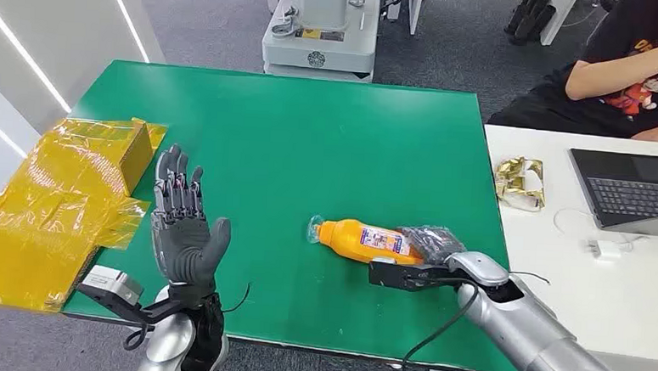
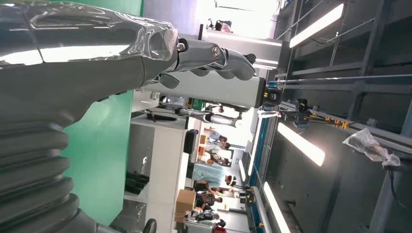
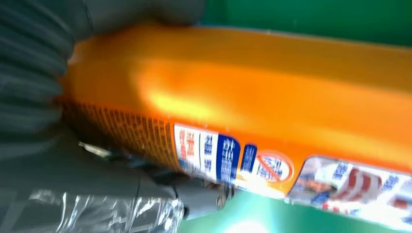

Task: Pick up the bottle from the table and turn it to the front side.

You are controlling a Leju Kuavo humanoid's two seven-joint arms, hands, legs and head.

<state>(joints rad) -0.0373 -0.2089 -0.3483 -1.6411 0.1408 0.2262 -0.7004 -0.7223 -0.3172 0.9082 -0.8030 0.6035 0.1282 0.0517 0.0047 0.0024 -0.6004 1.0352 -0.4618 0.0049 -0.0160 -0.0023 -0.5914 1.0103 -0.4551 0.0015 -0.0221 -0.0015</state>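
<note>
The right hand (image 1: 428,257) is closing around the base end of the orange bottle (image 1: 365,239), with the thumb on the near side and the darker fingers (image 1: 433,239) on the far side. In the right wrist view the thumb (image 3: 160,191) is pressing against the upper edge of the bottle (image 3: 252,97) while the ribbed cover is sitting against its end, so the grip looks taken, though the blur is making the exact finger contact hard to judge. The bottle is lying on its side on the green table (image 1: 311,142), its clear cap end pointing away from the right hand toward the middle of the table. It does not appear lifted yet, so I judge the picking up as just beginning and the turning to the front side as still to do.

The label is showing a white panel with blue blocks of small print, a round red prohibition sign and a picture further along; none of the writing is readable, and no brand can be made out.

Well apart from the bottle, the left hand (image 1: 185,229) is standing upright with fingers spread, holding nothing.
</note>
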